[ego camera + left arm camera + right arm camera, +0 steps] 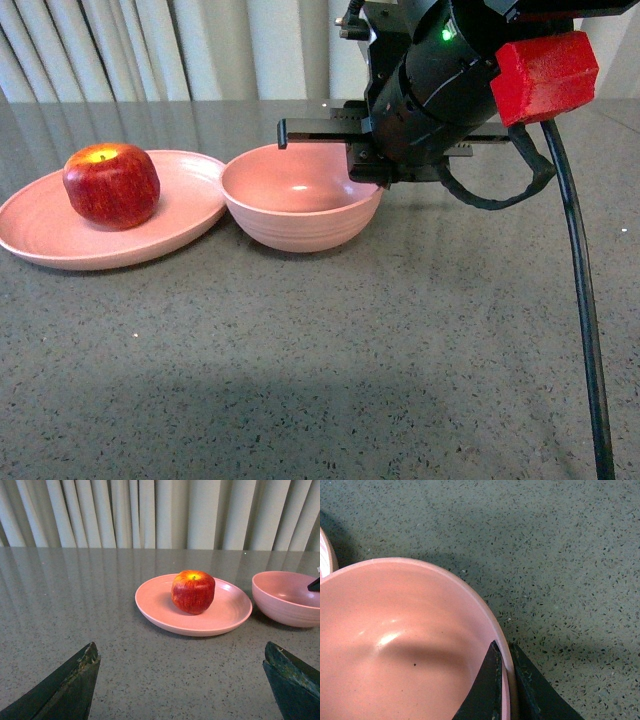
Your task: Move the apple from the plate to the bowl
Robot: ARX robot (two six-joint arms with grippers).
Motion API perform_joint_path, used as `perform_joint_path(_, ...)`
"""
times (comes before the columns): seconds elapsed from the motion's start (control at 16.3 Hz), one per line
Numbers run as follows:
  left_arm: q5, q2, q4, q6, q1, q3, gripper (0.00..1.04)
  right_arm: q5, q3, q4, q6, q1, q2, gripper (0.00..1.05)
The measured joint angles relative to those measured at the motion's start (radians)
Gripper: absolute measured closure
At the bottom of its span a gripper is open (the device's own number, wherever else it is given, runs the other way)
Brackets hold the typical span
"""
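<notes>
**Front view:** The apple (111, 185) sits upright on the pink plate (60, 250), which lies just beside the bowl (300, 225) on a grey speckled table (350, 380). Whether the two rims touch cannot be told. The right gripper (368, 172) hangs at the bowl's right rim, well apart from the fruit, and this angle hides how its jaws stand. The left arm is out of frame.

**Left wrist view:** The left gripper (180, 647) is spread wide with nothing between its fingers (75, 680). It faces the apple (193, 591) across bare tabletop, near but not touching. The fruit lies almost dead ahead, a shade toward the bowl (287, 600). The step in hand appears to be the right gripper letting go of the bowl. The reach for the apple is best done with the jaws wide and centred on the fruit's broadest part, clearing the plate's (165, 615) raised rim. A gentle close would stop the round fruit rolling.

**Right wrist view:** The right gripper (503, 647) is clamped on the rim of the bowl (395, 630), one finger inside and one outside, seemingly about to let go. The bowl is empty where visible, and the apple is not in this frame.
</notes>
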Motion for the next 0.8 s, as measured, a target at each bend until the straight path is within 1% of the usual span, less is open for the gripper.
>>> perform_joint_path(0.18,0.0,0.0,0.0,0.0,0.0,0.0,0.07,0.006,0.0,0.001,0.002,0.0,0.0,1.01)
perform_joint_path(0.25,0.0,0.0,0.0,0.0,0.0,0.0,0.07,0.006,0.0,0.002,0.003,0.0,0.0,0.93)
perform_joint_path(0.49,0.0,0.0,0.0,0.0,0.0,0.0,0.07,-0.014,-0.032,0.016,0.011,0.0,-0.066,0.53)
perform_joint_path(0.61,0.0,0.0,0.0,0.0,0.0,0.0,0.07,-0.045,-0.064,0.047,0.022,-0.002,-0.159,0.31)
perform_joint_path(0.74,0.0,0.0,0.0,0.0,0.0,0.0,0.07,-0.089,-0.142,0.103,0.034,-0.016,-0.273,0.1)
perform_joint_path(0.8,0.0,0.0,0.0,0.0,0.0,0.0,0.07,-0.13,-0.217,0.156,0.042,-0.037,-0.363,0.05)
